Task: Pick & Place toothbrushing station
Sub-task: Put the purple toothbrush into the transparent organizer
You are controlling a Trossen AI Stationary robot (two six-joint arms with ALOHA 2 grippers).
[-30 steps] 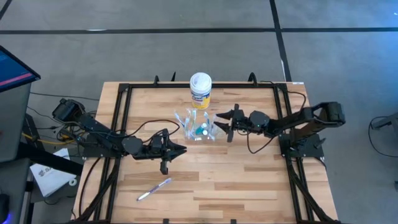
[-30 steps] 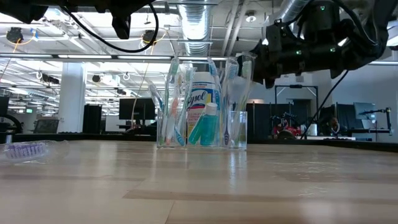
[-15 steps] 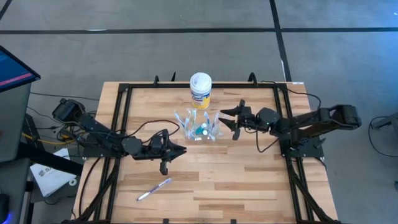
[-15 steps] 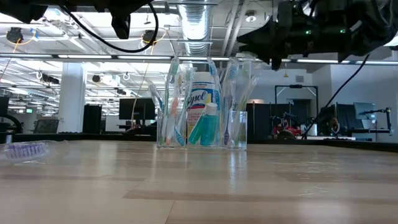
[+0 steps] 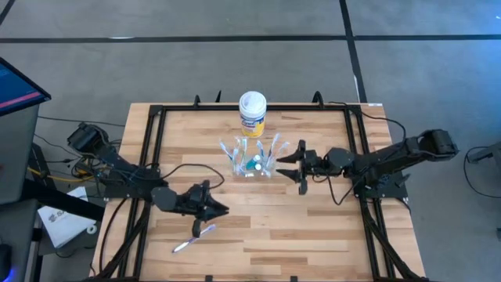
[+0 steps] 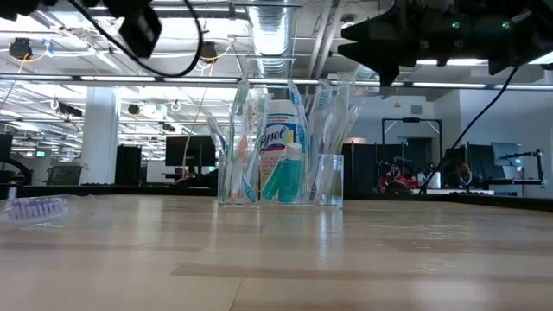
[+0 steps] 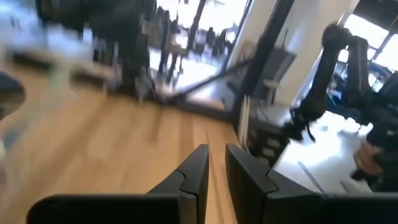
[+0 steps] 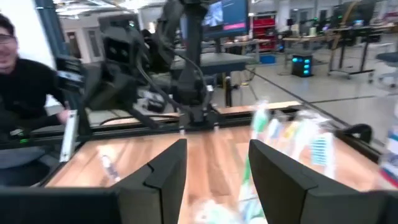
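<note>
Toothbrushing station at table centre, arms at either side — overhead and table-level views.

Lower left: loose toothbrush lying flat on the table, its head too small to read; just above it the left gripper, fingers nearly together with a narrow gap, nothing between them. Centre: see-through cup with toothbrushes upright and teal tubes — the count blurs. Behind it, yellow canister, partly hidden at table level. Right of centre: right gripper, fingers apart, empty, beside the cup.
</note>
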